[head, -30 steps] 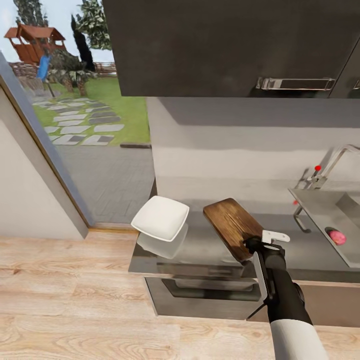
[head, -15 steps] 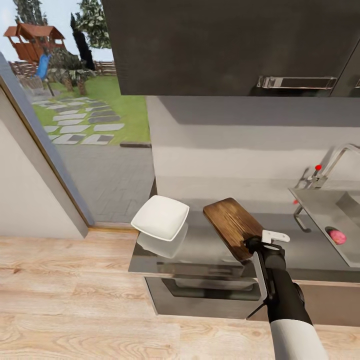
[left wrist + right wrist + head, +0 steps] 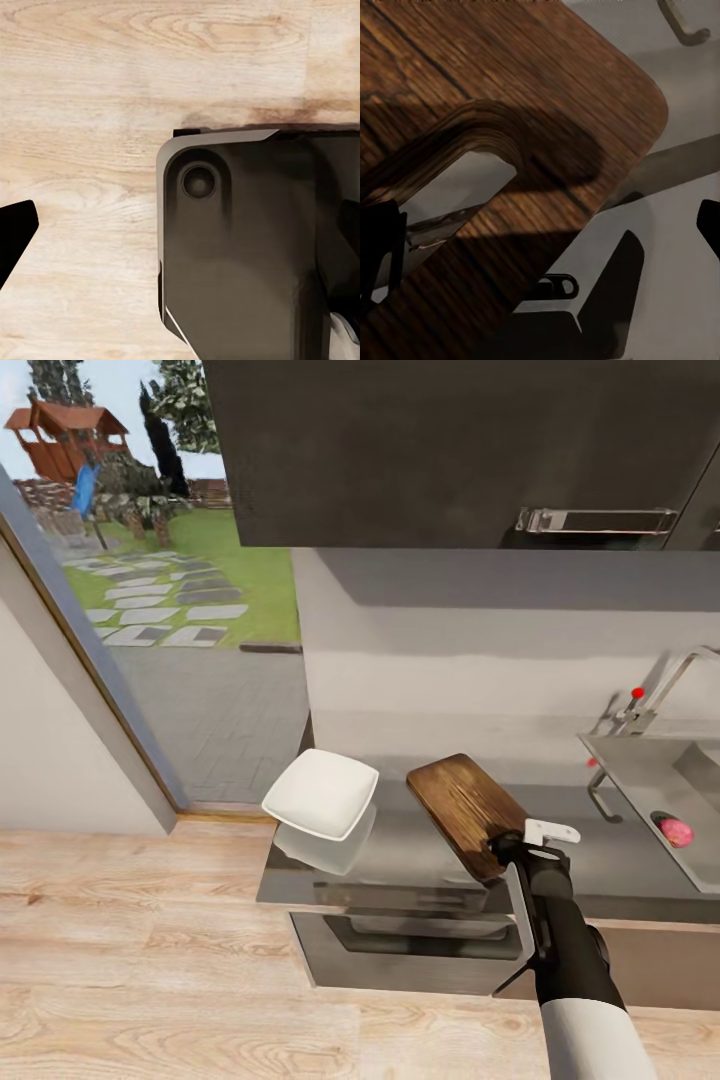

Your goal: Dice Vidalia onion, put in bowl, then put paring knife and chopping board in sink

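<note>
A glossy grey surface [image 3: 400, 850] carries a white rounded-square bowl [image 3: 320, 794] near its left end and a grained brown wooden chopping board [image 3: 463, 811] beside it. The right hand [image 3: 522, 844] is poised at the board's slotted near end, fingers spread. A pinkish onion [image 3: 676, 831] lies in the steel sink [image 3: 655, 770] at the right.

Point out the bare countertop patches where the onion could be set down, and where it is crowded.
Bare countertop lies between the chopping board and the sink. A narrower strip runs between the bowl and the board. The board's near end is crowded: the right end effector sits there. The Vidalia onion lies in the sink.
</note>
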### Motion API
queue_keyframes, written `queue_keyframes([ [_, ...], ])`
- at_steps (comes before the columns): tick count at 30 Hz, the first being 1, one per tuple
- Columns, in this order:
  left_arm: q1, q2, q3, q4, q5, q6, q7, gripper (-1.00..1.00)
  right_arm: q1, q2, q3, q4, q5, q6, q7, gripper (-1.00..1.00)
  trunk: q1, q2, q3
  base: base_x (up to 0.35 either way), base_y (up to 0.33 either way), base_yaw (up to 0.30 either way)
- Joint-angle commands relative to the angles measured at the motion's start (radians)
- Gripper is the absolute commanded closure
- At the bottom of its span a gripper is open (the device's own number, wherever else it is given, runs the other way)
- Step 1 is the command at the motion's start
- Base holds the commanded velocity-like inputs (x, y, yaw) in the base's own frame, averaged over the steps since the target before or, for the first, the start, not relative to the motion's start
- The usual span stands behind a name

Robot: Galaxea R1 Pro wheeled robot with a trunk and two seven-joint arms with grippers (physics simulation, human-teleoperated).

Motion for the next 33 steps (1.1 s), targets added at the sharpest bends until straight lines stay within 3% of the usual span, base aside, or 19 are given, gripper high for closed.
queue_keyframes([
  [1,-0.001,0.000,0.000,0.000,0.000,-0.003,0.000,-1.00,-0.001,0.001,-0.002,0.008,0.017,0.011,0.004,-1.00,0.001,-0.001,-0.002,0.000,0.000,0.000],
  [4,-0.001,0.000,0.000,0.000,0.000,-0.003,0.000,-1.00,-0.001,0.001,-0.002,0.008,0.017,0.011,0.005,-1.00,0.001,-0.001,-0.002,0.000,0.000,0.000],
  [5,-0.001,0.000,0.000,0.000,0.000,-0.003,0.000,-1.00,-0.001,0.000,-0.002,0.008,0.016,0.011,0.005,1.00,0.001,-0.001,-0.002,0.000,0.000,0.000],
  [33,-0.001,0.000,0.000,0.001,0.000,-0.003,0.000,-1.00,-0.001,0.000,-0.004,0.007,0.018,0.011,0.004,1.00,0.001,-0.001,0.002,0.000,0.000,-0.015],
])
